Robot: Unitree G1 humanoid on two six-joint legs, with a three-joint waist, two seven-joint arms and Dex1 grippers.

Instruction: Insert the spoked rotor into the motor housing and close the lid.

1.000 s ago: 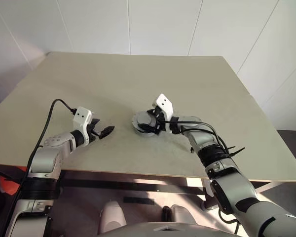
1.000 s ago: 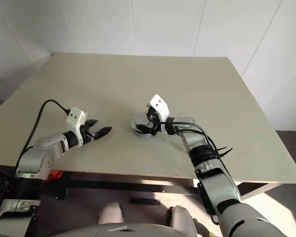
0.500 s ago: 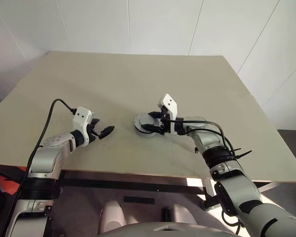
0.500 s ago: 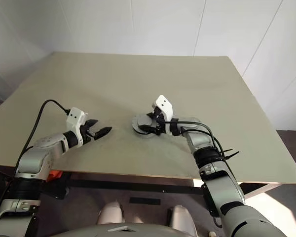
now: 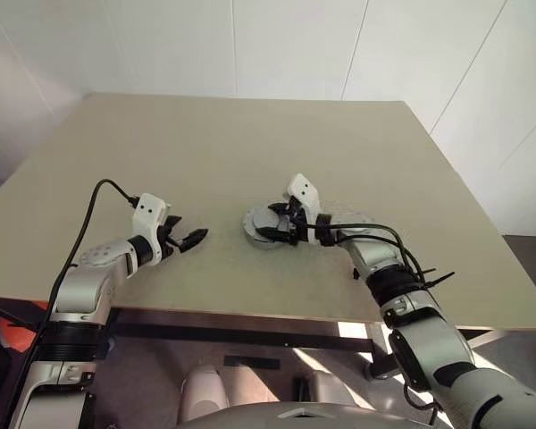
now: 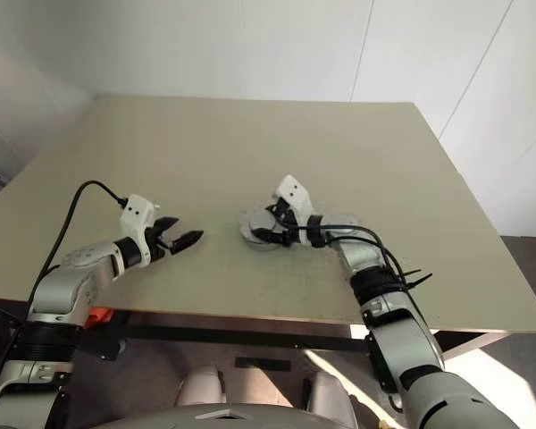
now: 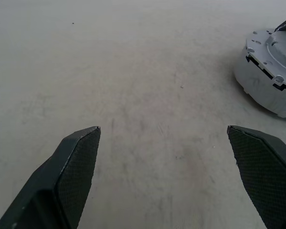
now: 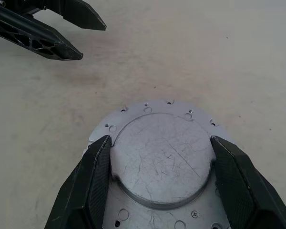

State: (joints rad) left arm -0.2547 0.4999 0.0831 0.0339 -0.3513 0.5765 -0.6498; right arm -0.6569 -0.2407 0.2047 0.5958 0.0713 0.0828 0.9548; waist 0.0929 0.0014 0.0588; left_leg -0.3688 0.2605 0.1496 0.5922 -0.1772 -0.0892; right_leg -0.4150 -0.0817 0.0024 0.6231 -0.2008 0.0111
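Item: left gripper [image 5: 189, 239], near the front edge of the table [image 5: 250, 143], toward its left side; black fingers [image 7: 74, 167] spread wide with nothing between them, hovering low over bare tabletop and pointing toward the centre. Item: right gripper [image 5: 270, 225], right of the left gripper and well apart from it, pointing leftward; its two fingers [image 8: 93, 183] stand either side of a raised round plate on a grey metal body, jaws fairly wide, the pads right up against the plate's rim; whether they actually press on it cannot be told. Item: motor housing [image 8: 159, 162], round grey metal, resting flat on the table at about its middle, slightly toward the front, under the right gripper; the upper face is a scratched silver disc set on a wider flange ringed with small holes; the wall seen from the left wrist view is pale grey with dark notches [image 7: 271, 71]. Windings and rotor cannot be made out. Item: table, beige, matte, stretching back to a white panelled wall [image 5: 250, 45].
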